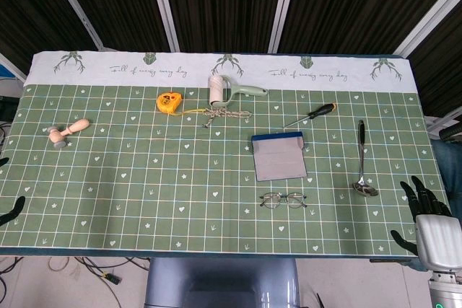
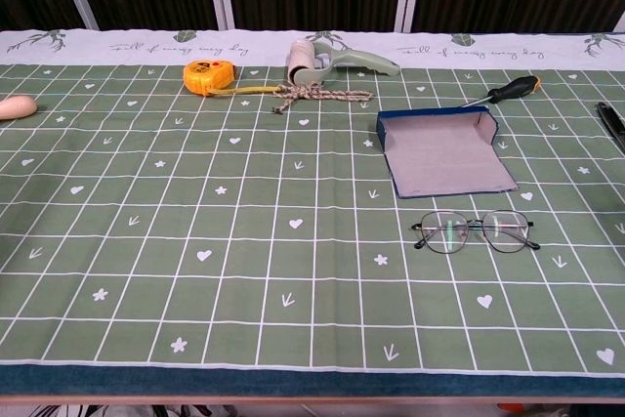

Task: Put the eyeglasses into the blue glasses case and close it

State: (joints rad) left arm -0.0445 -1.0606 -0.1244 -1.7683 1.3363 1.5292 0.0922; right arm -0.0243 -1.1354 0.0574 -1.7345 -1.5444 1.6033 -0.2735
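Observation:
The eyeglasses [image 1: 283, 199] [image 2: 475, 230] lie flat on the green mat, thin dark frame, just in front of the glasses case. The blue glasses case [image 1: 279, 156] [image 2: 444, 155] lies open, its grey lining up and its blue rim at the far side. My right hand [image 1: 428, 218] hovers at the table's right front corner, fingers spread, holding nothing, well right of the eyeglasses. Only dark fingertips of my left hand [image 1: 10, 209] show at the left edge of the head view. Neither hand appears in the chest view.
A spoon [image 1: 362, 171] lies right of the case, a screwdriver [image 1: 312, 115] [image 2: 500, 93] behind it. Further back are a lint roller [image 1: 225, 89] [image 2: 322, 59], a cord bundle [image 1: 224, 115] [image 2: 317, 95] and a yellow tape measure [image 1: 170, 102] [image 2: 210, 75]. A wooden mallet [image 1: 68, 133] lies far left.

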